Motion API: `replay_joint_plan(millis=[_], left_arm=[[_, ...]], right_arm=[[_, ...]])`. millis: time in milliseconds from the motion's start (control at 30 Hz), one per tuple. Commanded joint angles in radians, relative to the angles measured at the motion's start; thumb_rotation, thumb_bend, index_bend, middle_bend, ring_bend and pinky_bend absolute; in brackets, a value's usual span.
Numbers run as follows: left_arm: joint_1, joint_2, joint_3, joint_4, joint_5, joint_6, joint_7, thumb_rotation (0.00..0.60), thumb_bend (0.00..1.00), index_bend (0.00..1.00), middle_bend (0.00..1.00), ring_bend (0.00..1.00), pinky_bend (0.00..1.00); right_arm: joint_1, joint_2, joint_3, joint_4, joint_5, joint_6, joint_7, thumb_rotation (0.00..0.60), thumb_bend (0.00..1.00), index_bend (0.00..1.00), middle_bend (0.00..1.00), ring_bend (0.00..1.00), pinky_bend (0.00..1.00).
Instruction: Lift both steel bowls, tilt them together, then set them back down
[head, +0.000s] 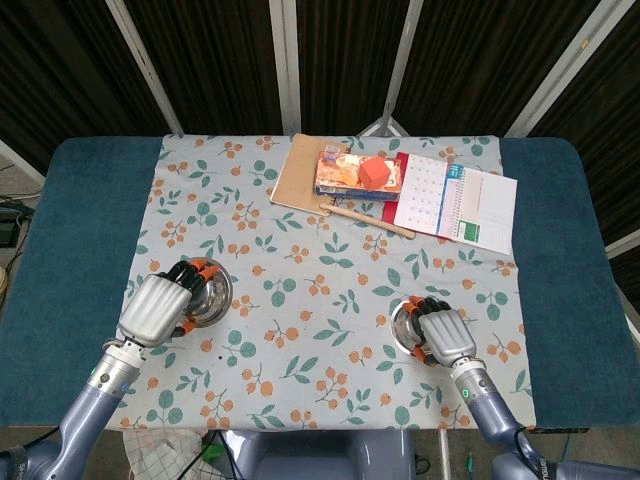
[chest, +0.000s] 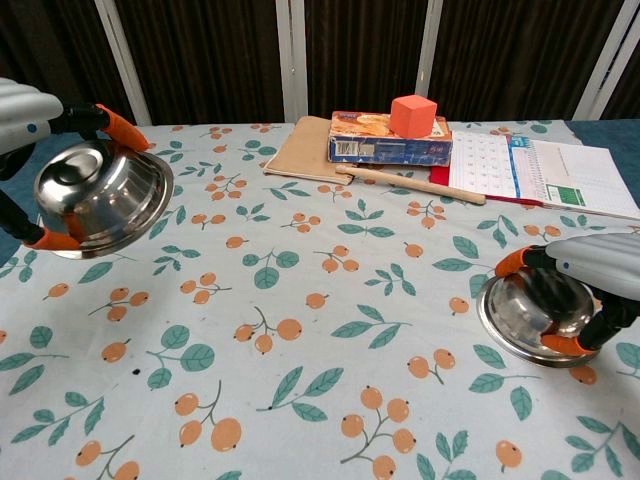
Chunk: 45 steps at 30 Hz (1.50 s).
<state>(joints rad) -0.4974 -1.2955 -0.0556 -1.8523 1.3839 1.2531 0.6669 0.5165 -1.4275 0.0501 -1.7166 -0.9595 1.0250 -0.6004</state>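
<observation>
Two steel bowls are held upside down over the floral cloth. My left hand (head: 155, 307) (chest: 22, 120) grips the left bowl (chest: 100, 198) (head: 207, 292) in the air, tilted with its rim facing right. My right hand (head: 443, 336) (chest: 595, 275) grips the right bowl (chest: 527, 315) (head: 404, 321) from above, low over the cloth and tilted slightly; whether its rim touches the cloth I cannot tell.
At the back of the cloth lie a brown board (head: 302, 175), a box (chest: 387, 149) with an orange cube (chest: 413, 113) on top, a wooden stick (chest: 410, 184) and an open calendar notebook (head: 457, 199). Blue table cover (head: 80, 240) shows on both sides.
</observation>
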Motion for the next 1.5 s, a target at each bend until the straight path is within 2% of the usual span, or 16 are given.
replay_joint_plan(millis=[33, 200, 367, 500, 667, 867, 933, 967, 1167, 1200, 1333, 1500], left_arm=[[0.000, 0.000, 0.000, 0.000, 0.003, 0.001, -0.001, 0.600, 0.34, 0.42, 0.54, 0.43, 0.65], [-0.003, -0.009, -0.003, 0.012, 0.040, 0.010, -0.029, 0.600, 0.35, 0.42, 0.54, 0.42, 0.65], [-0.004, -0.045, -0.003, 0.071, 0.144, 0.054, -0.128, 0.600, 0.36, 0.42, 0.54, 0.42, 0.65], [-0.004, -0.076, -0.001, 0.136, 0.230, 0.103, -0.217, 0.600, 0.36, 0.42, 0.54, 0.42, 0.65], [-0.013, -0.116, 0.001, 0.221, 0.333, 0.166, -0.344, 0.600, 0.35, 0.42, 0.53, 0.42, 0.65], [-0.025, -0.175, -0.018, 0.344, 0.439, 0.282, -0.488, 0.600, 0.35, 0.42, 0.53, 0.42, 0.65], [-0.026, -0.193, -0.023, 0.392, 0.463, 0.322, -0.534, 0.600, 0.35, 0.42, 0.53, 0.42, 0.65], [-0.028, -0.207, -0.027, 0.432, 0.478, 0.350, -0.569, 0.600, 0.35, 0.42, 0.53, 0.42, 0.65], [-0.045, -0.265, -0.042, 0.569, 0.520, 0.441, -0.709, 0.600, 0.35, 0.42, 0.53, 0.42, 0.65], [-0.053, -0.280, -0.045, 0.601, 0.537, 0.465, -0.735, 0.600, 0.36, 0.41, 0.53, 0.42, 0.65], [-0.072, -0.309, -0.048, 0.670, 0.580, 0.523, -0.792, 0.600, 0.39, 0.41, 0.53, 0.42, 0.65], [-0.084, -0.337, -0.044, 0.745, 0.615, 0.598, -0.867, 0.600, 0.40, 0.42, 0.53, 0.42, 0.65]], right_arm=[[-0.004, 0.000, 0.001, -0.007, -0.010, 0.017, 0.007, 0.600, 0.39, 0.62, 0.59, 0.60, 0.78], [-0.023, 0.021, 0.003, -0.042, -0.064, 0.072, 0.035, 0.600, 0.39, 0.64, 0.61, 0.62, 0.81], [-0.050, 0.089, 0.016, -0.121, -0.131, 0.122, 0.109, 0.600, 0.39, 0.65, 0.61, 0.63, 0.82], [-0.068, 0.162, 0.041, -0.178, -0.162, 0.139, 0.198, 0.600, 0.39, 0.65, 0.61, 0.63, 0.82], [-0.091, 0.250, 0.101, -0.251, -0.189, 0.135, 0.420, 0.600, 0.39, 0.66, 0.62, 0.63, 0.82], [-0.125, 0.369, 0.212, -0.318, -0.198, 0.045, 0.925, 0.600, 0.39, 0.66, 0.62, 0.63, 0.82], [-0.133, 0.407, 0.241, -0.309, -0.231, -0.008, 1.118, 0.600, 0.39, 0.66, 0.62, 0.63, 0.82], [-0.136, 0.441, 0.255, -0.297, -0.257, -0.063, 1.260, 0.600, 0.39, 0.66, 0.62, 0.63, 0.82], [-0.134, 0.531, 0.312, -0.235, -0.382, -0.219, 1.818, 0.600, 0.39, 0.66, 0.62, 0.63, 0.82], [-0.133, 0.544, 0.321, -0.220, -0.424, -0.241, 1.956, 0.600, 0.39, 0.66, 0.62, 0.63, 0.82], [-0.122, 0.570, 0.316, -0.176, -0.563, -0.258, 2.243, 0.600, 0.39, 0.66, 0.62, 0.63, 0.82], [-0.092, 0.591, 0.258, -0.067, -0.764, -0.191, 2.526, 0.600, 0.39, 0.66, 0.62, 0.63, 0.82]])
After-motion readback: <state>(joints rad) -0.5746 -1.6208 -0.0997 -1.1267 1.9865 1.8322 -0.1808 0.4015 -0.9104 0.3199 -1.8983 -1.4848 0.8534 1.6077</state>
